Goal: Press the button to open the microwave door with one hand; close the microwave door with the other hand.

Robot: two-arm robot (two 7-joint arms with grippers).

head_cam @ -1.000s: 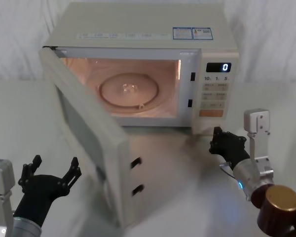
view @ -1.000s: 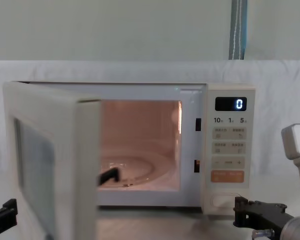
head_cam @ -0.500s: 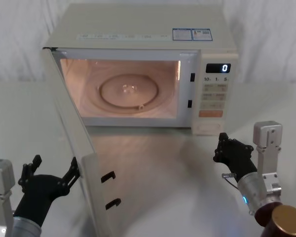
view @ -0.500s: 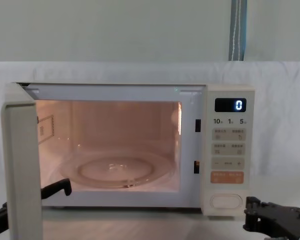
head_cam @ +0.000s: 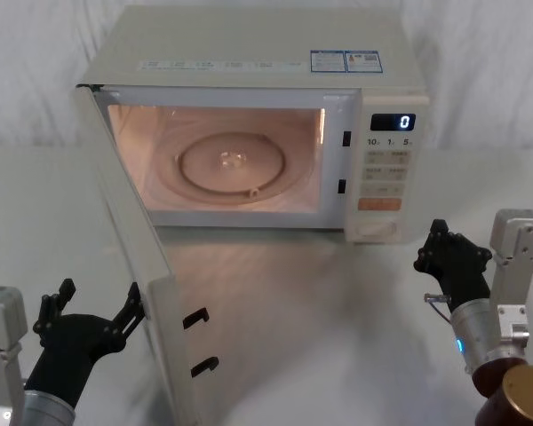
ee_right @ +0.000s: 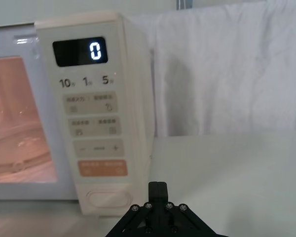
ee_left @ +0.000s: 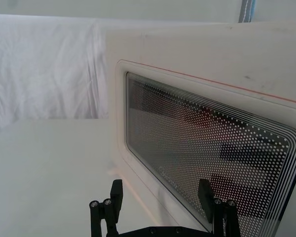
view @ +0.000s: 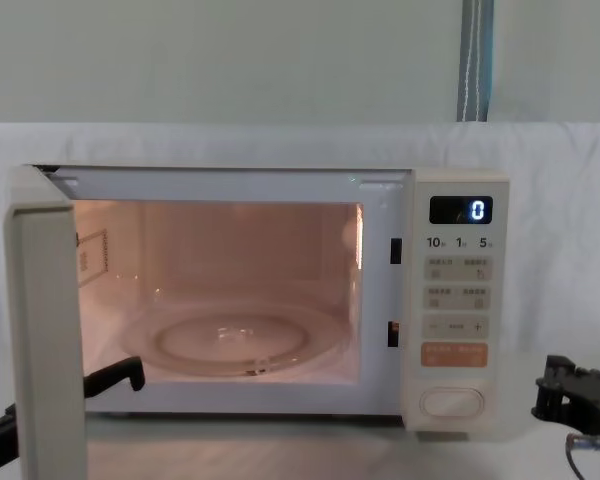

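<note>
The black left gripper (head_cam: 89,311) sits low at the near left of the white tabletop (head_cam: 320,302), fingers spread wide and empty, just beside the outer face of the broad cream-white microwave door with the dark dotted window (ee_left: 207,148). In the left wrist view the two fingertips (ee_left: 116,188) stand apart in front of the window. The door (head_cam: 138,266) stands swung fully out, edge-on to the chest view (view: 42,330), exposing the lit cavity and the glass turntable (head_cam: 233,162).

The black right gripper (head_cam: 451,253), on a silver cylindrical wrist, sits at the near right, to the right of the control panel and apart from it. Its fingers are drawn together, holding nothing. The wide cream oval push button (ee_right: 108,198) lies at the bottom of the panel, below the orange rectangular key (ee_right: 102,168); the display (ee_right: 80,51) reads 0.

Compared with half a second earlier, the right gripper has withdrawn rightward from the button. The door and the left gripper are unchanged.
</note>
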